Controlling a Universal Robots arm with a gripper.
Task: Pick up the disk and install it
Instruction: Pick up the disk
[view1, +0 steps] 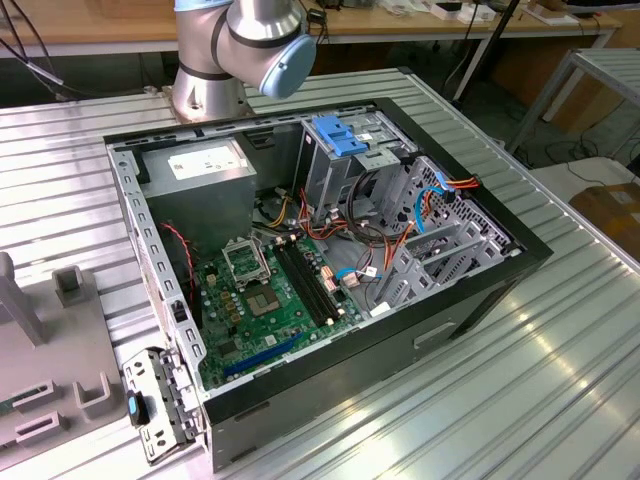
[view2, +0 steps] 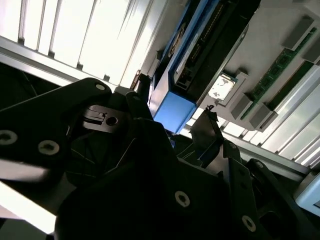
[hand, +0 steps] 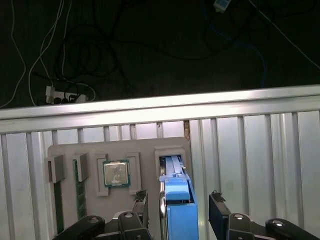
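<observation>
— Where do we have the gripper (hand: 177, 199)?
— In the first wrist view we look down on the grey tray (hand: 140, 150). The fingers (hand: 218, 210) are spread open either side of the disk (hand: 176, 185), which sits in its slot.
— And the exterior view?
— There we see the arm (view1: 250, 40) behind the open computer case (view1: 330, 250) on the bench (view1: 520, 380).

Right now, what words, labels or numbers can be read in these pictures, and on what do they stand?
No text can be read.
The white label on the power supply, exterior view: print too small to read.
The lid of the processor chip, first wrist view: marks too blurred to read.
The disk, first wrist view: no print to be seen on it.
</observation>
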